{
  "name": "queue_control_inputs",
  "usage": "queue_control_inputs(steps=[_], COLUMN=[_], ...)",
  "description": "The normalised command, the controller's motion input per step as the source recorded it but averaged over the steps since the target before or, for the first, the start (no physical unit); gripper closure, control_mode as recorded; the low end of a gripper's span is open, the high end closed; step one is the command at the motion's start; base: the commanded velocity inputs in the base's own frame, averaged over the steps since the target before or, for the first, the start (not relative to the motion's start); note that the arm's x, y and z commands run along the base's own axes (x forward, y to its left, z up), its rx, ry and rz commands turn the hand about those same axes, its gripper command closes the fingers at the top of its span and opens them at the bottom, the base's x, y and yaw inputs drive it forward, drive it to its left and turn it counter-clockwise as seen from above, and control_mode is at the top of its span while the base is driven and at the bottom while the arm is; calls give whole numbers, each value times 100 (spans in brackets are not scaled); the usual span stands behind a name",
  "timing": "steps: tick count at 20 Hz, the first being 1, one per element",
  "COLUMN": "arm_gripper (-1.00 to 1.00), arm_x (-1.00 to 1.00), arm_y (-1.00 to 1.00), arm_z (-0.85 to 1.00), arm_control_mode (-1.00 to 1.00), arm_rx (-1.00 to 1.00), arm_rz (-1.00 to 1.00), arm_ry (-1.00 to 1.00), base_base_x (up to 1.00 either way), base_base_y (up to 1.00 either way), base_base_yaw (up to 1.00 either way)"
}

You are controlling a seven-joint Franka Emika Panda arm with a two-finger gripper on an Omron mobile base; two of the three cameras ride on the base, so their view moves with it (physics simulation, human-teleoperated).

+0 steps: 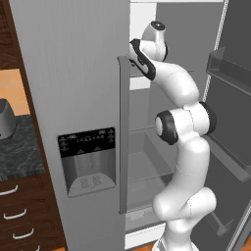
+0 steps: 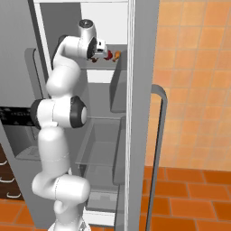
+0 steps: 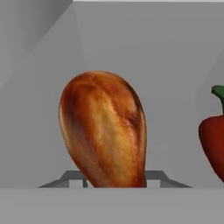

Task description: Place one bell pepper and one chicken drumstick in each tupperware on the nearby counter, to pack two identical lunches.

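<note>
Counts: in the right base view, up on the fridge's upper shelf (image 2: 106, 63), one orange-brown chicken drumstick (image 2: 117, 55) and one red bell pepper (image 2: 108, 54) just left of it, another small reddish bit (image 2: 94, 60) lower, too small to identify. Hand view: one drumstick (image 3: 104, 129) dead centre, meaty end up, one bell pepper (image 3: 213, 146) at right edge, green stem showing, clear gap between the two.

Gripper (image 2: 100, 50) at shelf height, reaching into the open fridge. Jaws: cannot tell whether they're closed on the drumstick; its lower end sits between the tips.

Edges: left fridge door (image 1: 73, 112) shut, its handle (image 1: 124, 137) beside the arm. Right door (image 2: 142, 113) swung open. Counter (image 1: 17, 147) far left, with drawers (image 1: 19, 211) beneath.
</note>
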Motion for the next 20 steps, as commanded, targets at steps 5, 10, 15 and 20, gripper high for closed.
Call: queue_control_inputs(steps=[5, 10, 15, 20], arm_gripper=[100, 100, 100, 100], arm_x=[-6, -98, -98, -100], arm_y=[0, -7, -41, -46], arm_z=[-4, 0, -7, -11], arm_control_mode=[-100, -100, -100, -100], arm_rx=[0, 1, 0, 0], arm_rz=[0, 0, -2, 0], arm_ry=[5, -11, -10, 0], base_base_x=[0, 0, 0, 0], base_base_y=[0, 0, 0, 0], base_base_yaw=[0, 0, 0, 0])
